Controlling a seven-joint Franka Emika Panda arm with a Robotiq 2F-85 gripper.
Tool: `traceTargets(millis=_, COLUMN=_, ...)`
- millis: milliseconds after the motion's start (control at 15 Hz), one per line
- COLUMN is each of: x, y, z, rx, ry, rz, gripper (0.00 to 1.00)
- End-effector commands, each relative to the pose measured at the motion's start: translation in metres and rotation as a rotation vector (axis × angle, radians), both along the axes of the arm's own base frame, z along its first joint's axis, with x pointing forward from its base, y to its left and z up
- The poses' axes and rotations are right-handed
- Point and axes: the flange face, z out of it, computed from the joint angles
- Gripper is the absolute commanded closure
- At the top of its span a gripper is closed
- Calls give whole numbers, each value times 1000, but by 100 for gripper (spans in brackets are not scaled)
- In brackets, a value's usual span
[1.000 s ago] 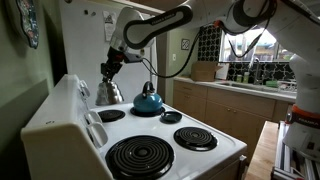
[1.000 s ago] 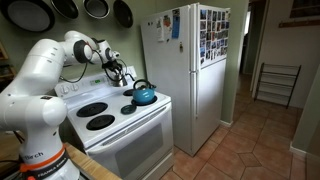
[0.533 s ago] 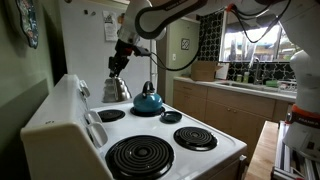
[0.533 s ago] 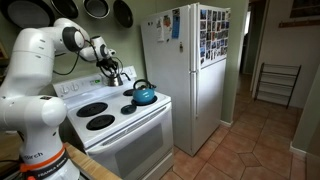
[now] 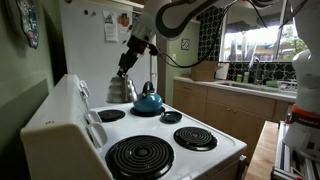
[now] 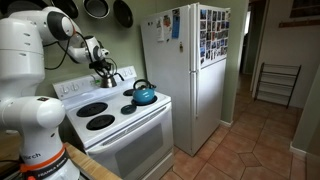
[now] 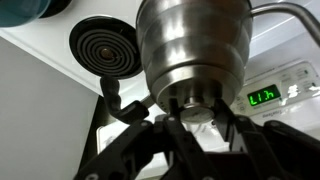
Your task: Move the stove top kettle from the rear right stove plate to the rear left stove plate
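A silver stove top kettle (image 5: 121,90) is at the back of the white stove (image 5: 225,155), near the control panel. It also shows in an exterior view (image 6: 105,76) and fills the top of the wrist view (image 7: 195,40). My gripper (image 5: 127,64) comes down on it from above and is shut on the knob on its top (image 7: 193,103). It also shows in an exterior view (image 6: 100,66). A blue kettle (image 5: 148,100) stands on a rear plate right beside the silver one and shows in both exterior views (image 6: 143,95).
Coil plates lie at the front (image 5: 140,156) (image 5: 196,138), and one shows in the wrist view (image 7: 105,48). A white fridge (image 6: 190,70) stands next to the stove. Pans hang on the wall (image 6: 95,8). A counter (image 5: 240,95) runs beyond the stove. The panel has a green display (image 7: 262,97).
The arm has swung along the back of the stove with the silver kettle in the gripper. The kettle has shifted sideways away from the blue kettle. The blue kettle has not moved.
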Motion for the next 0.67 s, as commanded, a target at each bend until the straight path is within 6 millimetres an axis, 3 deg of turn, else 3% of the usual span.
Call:
traceTargets(millis=0, x=-49, y=-29, z=1, rx=39, ry=-23, rz=38, gripper=86)
traceTargets(millis=267, x=-72, y=-43, z=-10, rx=93, ry=-42, rz=74, gripper=86)
traceTargets(millis=333, x=-56, y=-28, z=-19, rx=74, ry=-3, rz=68, gripper=61)
traceTargets(millis=600, x=-66, y=-37, z=-22, rx=80, ry=-10, rz=76, gripper=61)
